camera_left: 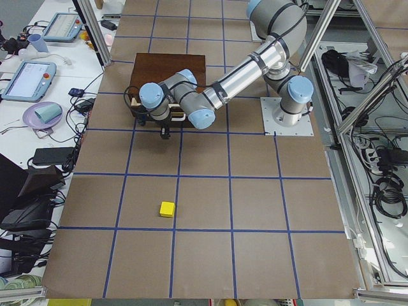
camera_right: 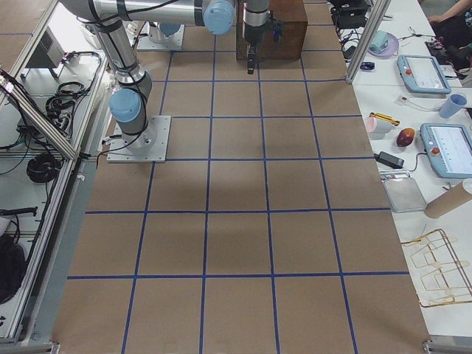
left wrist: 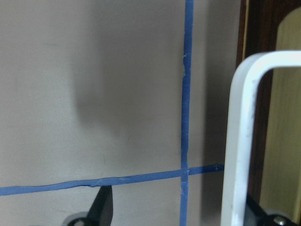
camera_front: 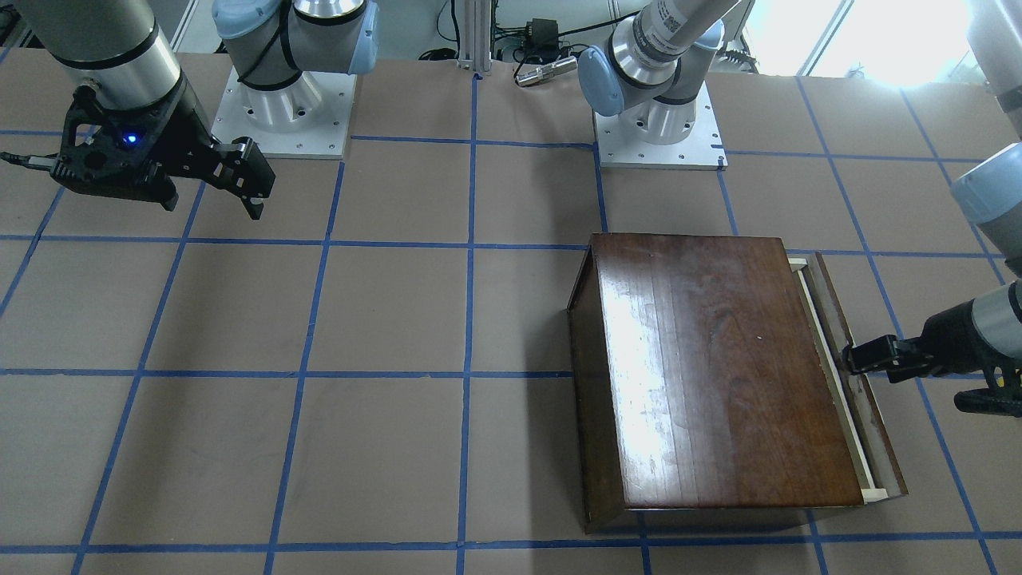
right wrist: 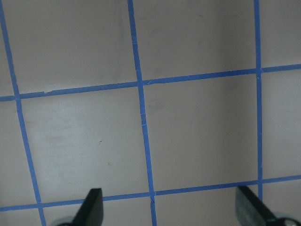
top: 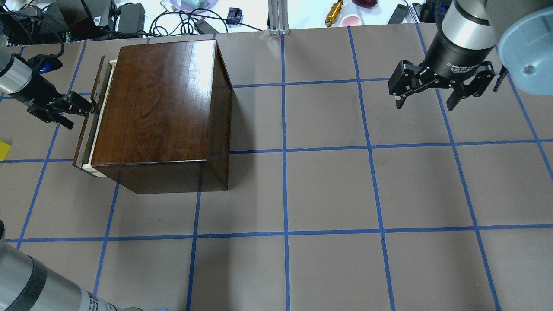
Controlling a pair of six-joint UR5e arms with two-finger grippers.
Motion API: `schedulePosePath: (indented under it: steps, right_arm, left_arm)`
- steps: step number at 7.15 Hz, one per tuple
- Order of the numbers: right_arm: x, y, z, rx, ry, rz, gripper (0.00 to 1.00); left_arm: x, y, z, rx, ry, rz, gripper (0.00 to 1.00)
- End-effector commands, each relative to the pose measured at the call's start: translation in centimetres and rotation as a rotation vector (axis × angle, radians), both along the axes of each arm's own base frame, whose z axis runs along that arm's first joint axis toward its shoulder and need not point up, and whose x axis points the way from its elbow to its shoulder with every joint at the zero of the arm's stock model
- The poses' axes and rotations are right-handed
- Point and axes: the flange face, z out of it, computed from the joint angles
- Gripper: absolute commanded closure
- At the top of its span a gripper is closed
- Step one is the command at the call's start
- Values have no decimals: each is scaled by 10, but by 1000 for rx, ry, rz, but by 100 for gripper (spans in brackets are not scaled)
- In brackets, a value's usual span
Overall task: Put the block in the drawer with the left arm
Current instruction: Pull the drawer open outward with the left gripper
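block [top: 3,150] cut off, drawer [top: 91,129] barely open

Table [top: 328,190] covered w/ brown paper, blue tape grid [top: 284,151] across it. Alu post [top: 278,15] at far edge; gold cylinder [top: 334,13] & pink cup [top: 353,20] near it. Side bench: 2 teach pendants [camera_left: 62,27], purple plate [camera_left: 42,116] w/ teal cup [camera_left: 48,113] on it, black adapter [camera_left: 46,156]
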Motion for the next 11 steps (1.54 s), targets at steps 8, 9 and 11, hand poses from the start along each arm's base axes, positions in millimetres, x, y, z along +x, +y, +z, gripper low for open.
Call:
schedulePosePath:
  steps: [8,9,11]
  right_arm:
    - [0,0,0,0,0,0,0]
    - [0,0,0,0,0,0,0]
    - [0,0,0,0,0,0,0]
  left_arm:
    - [18,0,15,10,-93,-49,14]
    - [19,0,15,10,-98,-50,14]
    - [21,1,16,19,-115,-55,14]
